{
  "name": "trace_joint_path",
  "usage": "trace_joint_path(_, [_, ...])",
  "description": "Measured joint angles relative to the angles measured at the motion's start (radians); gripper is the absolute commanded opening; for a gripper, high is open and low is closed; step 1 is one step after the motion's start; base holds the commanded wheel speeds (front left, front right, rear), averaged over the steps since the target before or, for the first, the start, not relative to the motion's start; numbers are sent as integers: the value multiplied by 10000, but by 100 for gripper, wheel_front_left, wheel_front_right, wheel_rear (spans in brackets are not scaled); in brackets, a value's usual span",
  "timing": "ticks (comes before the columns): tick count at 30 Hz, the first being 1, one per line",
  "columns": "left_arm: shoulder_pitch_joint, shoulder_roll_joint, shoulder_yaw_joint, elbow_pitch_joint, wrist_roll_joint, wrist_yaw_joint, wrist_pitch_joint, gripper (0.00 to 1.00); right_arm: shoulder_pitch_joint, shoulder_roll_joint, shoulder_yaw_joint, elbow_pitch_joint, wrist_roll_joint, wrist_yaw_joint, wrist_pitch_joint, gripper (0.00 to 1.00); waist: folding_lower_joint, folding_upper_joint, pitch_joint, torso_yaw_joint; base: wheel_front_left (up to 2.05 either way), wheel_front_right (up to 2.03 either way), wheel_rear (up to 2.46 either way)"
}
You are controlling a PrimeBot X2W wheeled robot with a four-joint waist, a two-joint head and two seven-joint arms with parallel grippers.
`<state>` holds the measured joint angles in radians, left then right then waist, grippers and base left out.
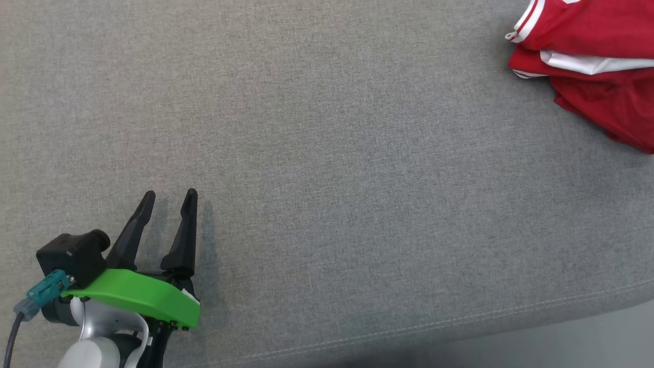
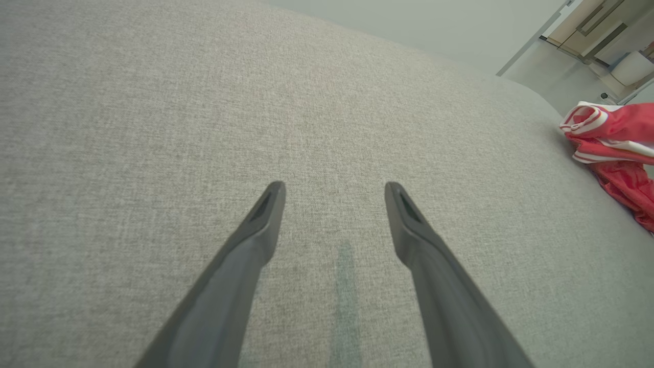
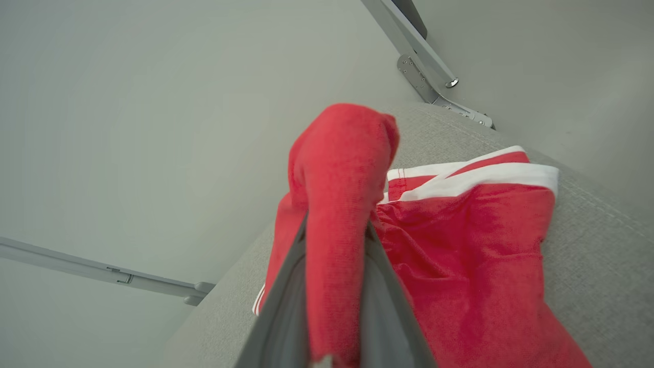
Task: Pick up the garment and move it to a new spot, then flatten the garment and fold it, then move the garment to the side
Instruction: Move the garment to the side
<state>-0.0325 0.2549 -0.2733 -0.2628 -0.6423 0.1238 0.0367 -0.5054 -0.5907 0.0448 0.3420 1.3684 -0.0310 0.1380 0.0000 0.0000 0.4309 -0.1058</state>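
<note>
I see my left gripper (image 1: pixel 170 193) at the near left, hovering just over the grey woven upholstered surface (image 1: pixel 357 153). Its two long dark fingers are spread apart with nothing between them. The left wrist view confirms this: the left gripper (image 2: pixel 334 186) frames only bare grey weave (image 2: pixel 153 128). A bright green plastic bracket (image 1: pixel 138 296) sits across that wrist, with a small black camera block (image 1: pixel 76 255) and a teal cable connector (image 1: pixel 43 294) on its left side.

The red garment with white stripe trim (image 1: pixel 603 51) lies bunched at the far right of the surface, well apart from the left gripper. It shows at the right edge of the left wrist view (image 2: pixel 618 128), crumpled, with the striped band uppermost.

In the right wrist view, my right gripper (image 3: pixel 337 230) is pinching a fold of the garment (image 3: pixel 460 245). The red cloth is drawn up between the two fingers (image 3: pixel 286 296) and drapes over their tips, hiding them. The rest lies on the grey surface (image 3: pixel 603 245), near its edge. Beyond that edge I see pale floor (image 3: pixel 127 128) and a metal hinge bracket (image 3: pixel 424 71).
</note>
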Motion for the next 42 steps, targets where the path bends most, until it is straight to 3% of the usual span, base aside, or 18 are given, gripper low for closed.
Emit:
trace_joint_path(1, [0, 4, 19, -38, 35, 0, 63, 100, 42, 48, -33, 52, 2, -29, -92, 4, 0, 0, 43, -21, 0, 0, 0])
trace_joint_path(5, [-2, 2, 65, -109, 286, 0, 173, 100, 146, 385, -203, 546, 155, -92, -506, 48, 0, 0, 217, -87, 0, 0, 0])
trace_joint_path(6, [-8, -4, 63, -109, 309, 0, 232, 100, 256, 443, -198, 604, 115, -167, -646, 82, 0, 0, 253, -96, 0, 0, 0])
trace_joint_path(7, [-21, -25, 71, -113, 313, 0, 245, 100, 423, 642, -190, 809, 12, -236, -945, 100, 0, 0, 308, -106, 0, 0, 0])
trace_joint_path(11, [-32, -82, 142, -151, 336, 0, 339, 100, 461, 943, -123, 972, -84, -228, -1264, 100, 0, 0, 355, -104, 0, 0, 0])
trace_joint_path(19, [-35, -207, 362, -155, 401, 2, 420, 100, 411, 932, -150, 1216, -520, -198, -2034, 100, 0, 0, 249, -173, 0, 0, 0])
trace_joint_path(26, [-35, -368, 362, -282, 474, 2, 556, 100, 421, 619, -313, 1797, -959, -514, -2535, 100, 0, 0, 174, -239, 0, 0, 0])
trace_joint_path(33, [-98, -395, 311, -353, 506, 2, 713, 100, 426, 823, -84, 2057, -1279, -516, -2920, 100, 0, 0, 146, -132, 0, 0, 0])
trace_joint_path(42, [-97, -598, 293, -288, 535, 2, 742, 100, 194, 81, 153, 1996, -2731, -658, -3680, 100, 0, 0, -41, 117, 0, 0, 0])
